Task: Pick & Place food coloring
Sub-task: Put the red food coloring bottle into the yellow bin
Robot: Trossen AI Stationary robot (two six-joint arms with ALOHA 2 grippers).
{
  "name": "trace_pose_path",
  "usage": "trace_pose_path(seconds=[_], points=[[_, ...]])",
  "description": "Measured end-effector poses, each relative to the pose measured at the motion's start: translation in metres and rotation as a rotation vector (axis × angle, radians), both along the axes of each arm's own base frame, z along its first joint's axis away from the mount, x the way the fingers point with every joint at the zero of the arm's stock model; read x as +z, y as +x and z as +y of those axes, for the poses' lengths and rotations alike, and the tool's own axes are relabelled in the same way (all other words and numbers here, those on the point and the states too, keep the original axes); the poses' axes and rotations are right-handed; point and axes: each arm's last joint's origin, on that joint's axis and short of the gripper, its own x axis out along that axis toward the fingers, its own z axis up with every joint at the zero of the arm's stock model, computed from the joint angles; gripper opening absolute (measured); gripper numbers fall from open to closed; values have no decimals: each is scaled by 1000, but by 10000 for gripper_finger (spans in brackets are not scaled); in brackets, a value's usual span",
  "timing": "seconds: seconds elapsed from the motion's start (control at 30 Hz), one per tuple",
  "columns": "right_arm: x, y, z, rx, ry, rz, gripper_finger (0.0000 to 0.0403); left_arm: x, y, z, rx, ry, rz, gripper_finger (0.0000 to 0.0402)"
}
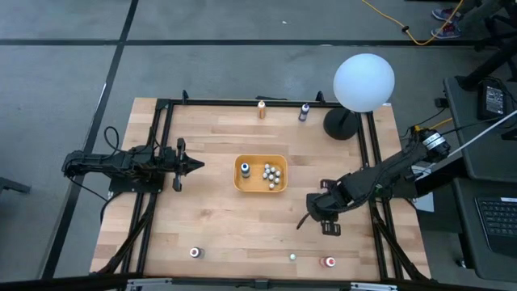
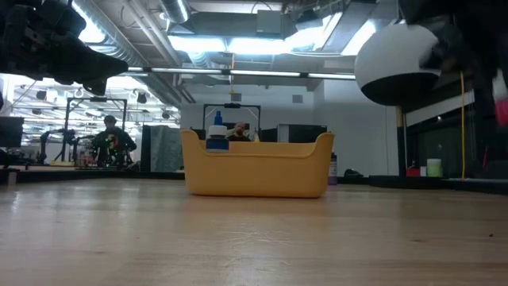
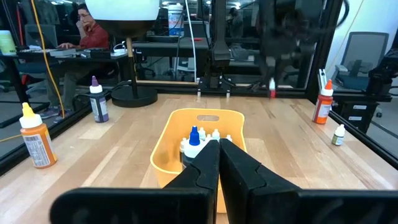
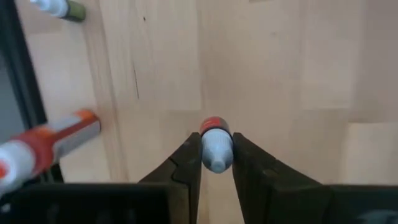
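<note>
Food coloring bottle [image 4: 216, 148] pinched by right gripper [image 4: 216, 163] right of tray [image 1: 240, 183] | step: lift done, carry | next: release over tray | left gripper [image 3: 218, 155] pressed together, waiting left

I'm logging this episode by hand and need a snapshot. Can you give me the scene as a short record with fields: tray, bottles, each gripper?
tray: orange-yellow tray at table centre, holding several small food coloring bottles, one blue-capped
loose bottles: orange bottle and purple bottle at the far edge; one small and two larger ones near the front edge
right gripper: shut on a small red-banded bottle, above the table right of the tray
left gripper: shut, empty, pointing at the tray
lamp: white globe lamp, far right corner
</note>
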Motion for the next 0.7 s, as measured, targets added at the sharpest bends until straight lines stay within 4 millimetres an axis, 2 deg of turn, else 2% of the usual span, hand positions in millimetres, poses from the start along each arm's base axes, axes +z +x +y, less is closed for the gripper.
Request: trace_pose_path(seconds=[0.2,0.3,0.47,0.7], points=[[53,8,-11,37,-47,-60,75,0,0,0,1,0,0,10],[73,14,-17,32,-33,-111,74,0,0,0,0,0,0,10],[92,25,-32,-2,-18,-181,80,0,0,0,1,0,0,6],[108,46,-58,-13,28,-253,75,0,0,0,0,0,0,10]])
